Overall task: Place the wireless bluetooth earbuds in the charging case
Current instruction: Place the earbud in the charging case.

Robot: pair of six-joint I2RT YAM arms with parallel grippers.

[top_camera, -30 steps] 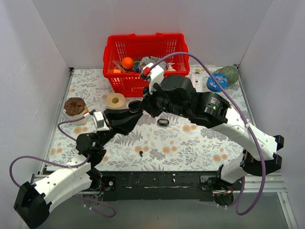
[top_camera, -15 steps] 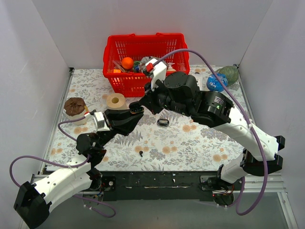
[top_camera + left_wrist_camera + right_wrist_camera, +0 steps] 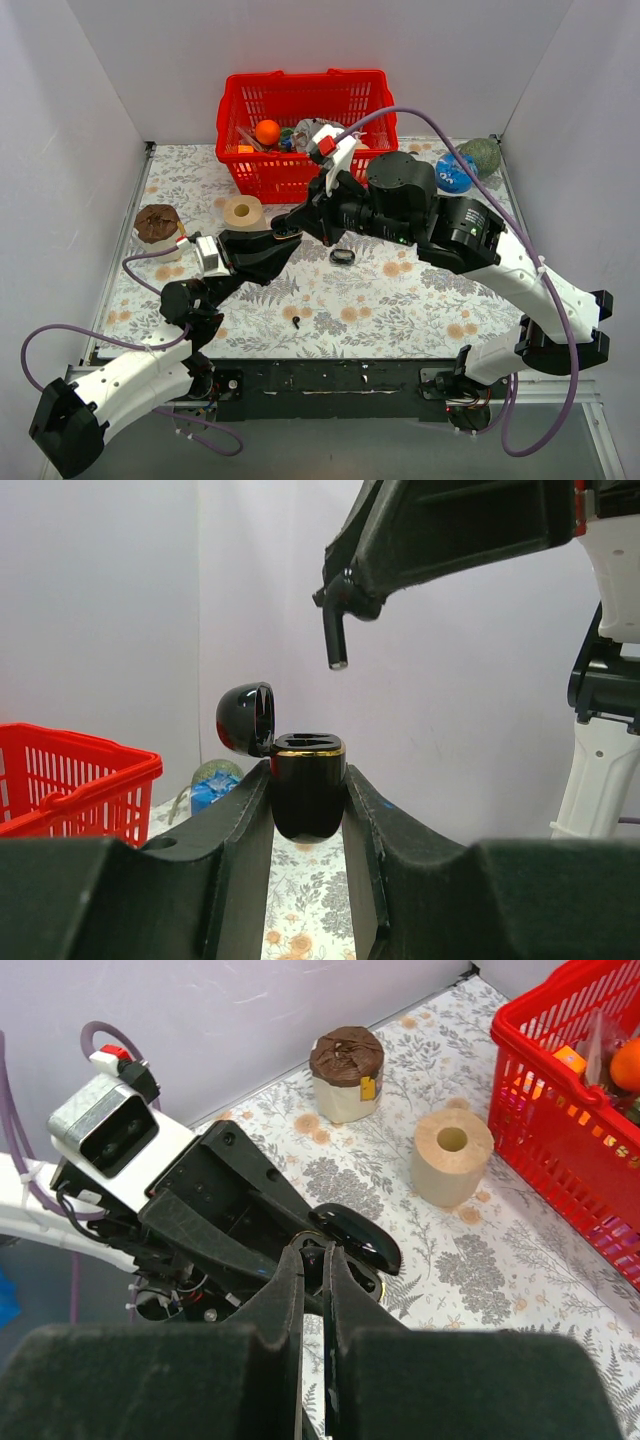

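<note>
The right arm has been swung rightward. Its gripper point(image 3: 345, 588), pinching an earbud point(image 3: 335, 640), is held above the open case point(image 3: 308, 775), which is clamped upright in the left gripper point(image 3: 285, 235). For insertion, the stem must be lowered straight into a socket. A second earbud point(image 3: 296, 322) lies well apart.

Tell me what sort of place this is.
Probably a robotics lab test cell: plain white panel walls box in a floral-patterned tabletop, two white-and-black robot arms are bolted at its near edge, with a red plastic basket and tan tape roll as props.
</note>
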